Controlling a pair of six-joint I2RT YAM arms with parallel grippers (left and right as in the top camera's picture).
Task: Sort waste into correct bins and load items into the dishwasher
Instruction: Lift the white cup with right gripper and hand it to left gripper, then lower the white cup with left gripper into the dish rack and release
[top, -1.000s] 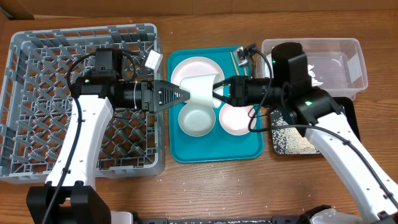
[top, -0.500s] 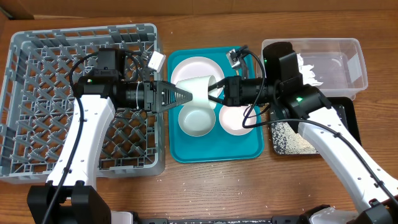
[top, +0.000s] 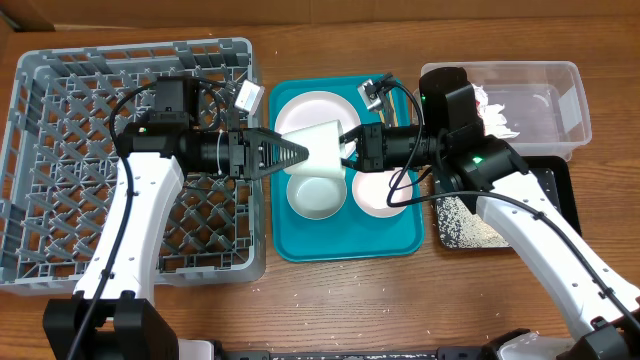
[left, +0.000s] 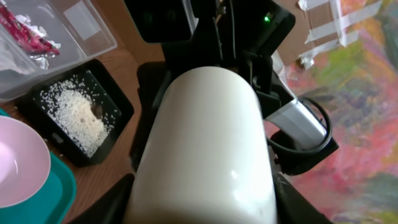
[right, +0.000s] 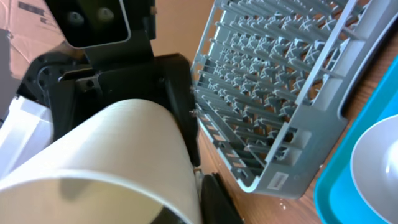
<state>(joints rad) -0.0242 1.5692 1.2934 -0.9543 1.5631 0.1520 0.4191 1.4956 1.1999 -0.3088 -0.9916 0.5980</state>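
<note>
White cup hangs mid-frame between left pincer and right pincer, grips unclear; rack unloaded, bowls, plate remain.

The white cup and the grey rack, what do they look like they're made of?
White cup: smooth, glossy, with a soft highlight; glazed ceramic or hard plastic, can't tell which. Grey rack: matte moulded plastic, judging by its thin lattice ribs.

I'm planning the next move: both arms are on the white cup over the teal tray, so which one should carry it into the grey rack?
Left, probably. The left fingers flank the cup, and that arm lies over the rack; the right fingers would have to cross the tray.
</note>
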